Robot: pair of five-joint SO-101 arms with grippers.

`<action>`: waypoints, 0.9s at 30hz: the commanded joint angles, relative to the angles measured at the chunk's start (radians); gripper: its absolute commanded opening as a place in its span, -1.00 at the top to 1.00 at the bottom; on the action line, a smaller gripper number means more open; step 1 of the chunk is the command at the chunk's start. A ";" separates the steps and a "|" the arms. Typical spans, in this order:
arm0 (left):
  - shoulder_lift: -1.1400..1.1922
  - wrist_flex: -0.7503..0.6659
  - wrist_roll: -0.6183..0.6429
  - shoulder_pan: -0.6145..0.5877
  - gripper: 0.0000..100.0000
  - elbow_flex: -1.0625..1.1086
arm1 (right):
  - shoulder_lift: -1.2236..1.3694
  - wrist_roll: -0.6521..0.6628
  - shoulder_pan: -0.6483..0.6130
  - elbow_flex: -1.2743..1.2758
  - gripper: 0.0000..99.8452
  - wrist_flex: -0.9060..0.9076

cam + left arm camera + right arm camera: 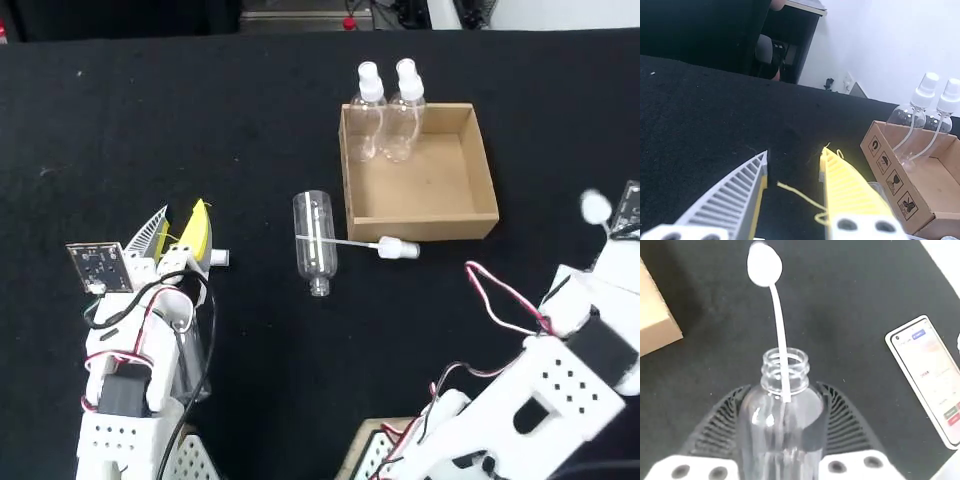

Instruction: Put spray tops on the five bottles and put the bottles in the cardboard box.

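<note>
The cardboard box [420, 215] sits right of centre; two clear bottles with spray tops [384, 110] stand in its far left corner, also in the left wrist view [920, 112]. A bare bottle [315, 240] lies on the black table beside the box, with a loose spray top [398, 248] next to it, its tube pointing at the bottle. My left gripper [180, 215] [795, 155] is open and holds nothing. My right gripper [782, 390] is shut on a clear bottle [782, 405]. A spray top [764, 265] [595, 207] stands raised above its neck with the tube inside.
A phone [930, 370] lies on the table beside the right gripper, near the right edge [628, 205]. Another clear bottle [190, 355] lies partly under the left arm, with a white spray head [218, 257] by the yellow finger. Red and white cables [500, 295] trail from the right arm.
</note>
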 commanded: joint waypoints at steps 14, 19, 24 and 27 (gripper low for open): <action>-0.006 0.000 -0.006 -0.002 0.67 0.022 | -0.410 -0.147 0.006 0.433 0.98 -0.552; -0.006 0.000 -0.006 -0.002 0.67 0.022 | -0.615 -0.147 0.006 0.596 0.98 -0.594; -0.006 0.000 -0.006 -0.002 0.67 0.022 | -0.857 -0.176 0.006 0.713 0.98 -0.591; -0.006 0.000 -0.006 -0.002 0.67 0.022 | -0.983 -0.201 0.006 0.754 0.98 -0.563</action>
